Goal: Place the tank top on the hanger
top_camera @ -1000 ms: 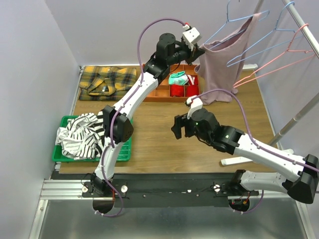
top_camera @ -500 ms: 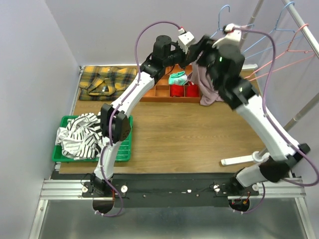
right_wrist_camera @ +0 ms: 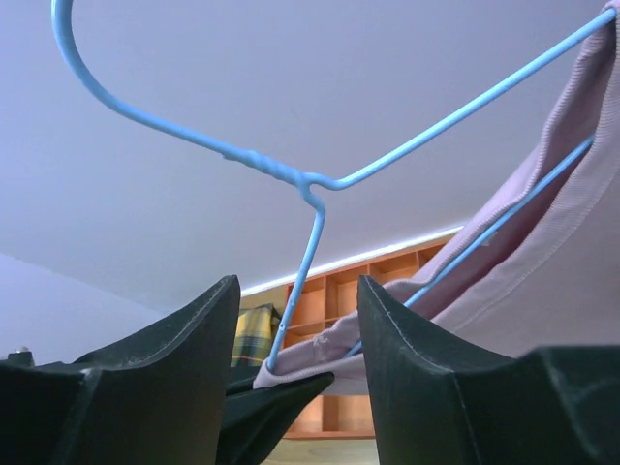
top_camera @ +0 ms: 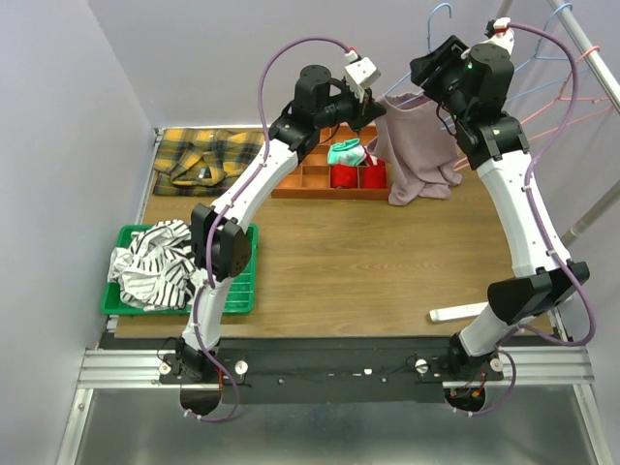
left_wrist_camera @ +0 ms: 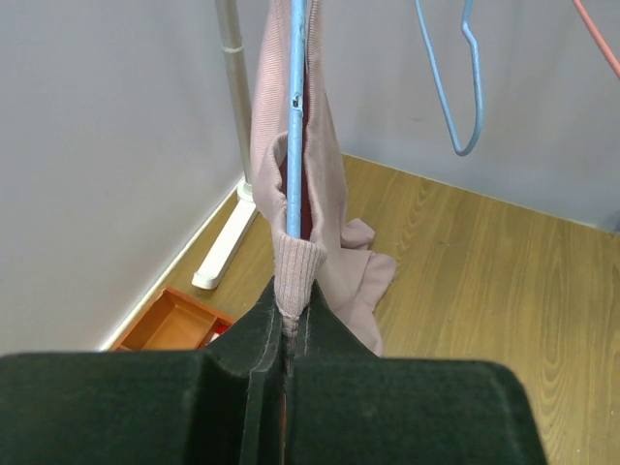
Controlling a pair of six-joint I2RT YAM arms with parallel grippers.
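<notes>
Left wrist: one tank top (left_wrist_camera: 325,223), pinched by my left gripper (left_wrist_camera: 283,320), on one hanger (left_wrist_camera: 294,145); right wrist alone shows right gripper (right_wrist_camera: 297,291) spread.

No readable writing in any view

The tank top (top_camera: 421,155), the hanger (right_wrist_camera: 312,182), the green tray (top_camera: 136,310) and the orange box (top_camera: 310,179) carry no legible text, label, brand or number. Small marks on the metal rail (top_camera: 339,368) at the table's near edge are too small to read.
</notes>
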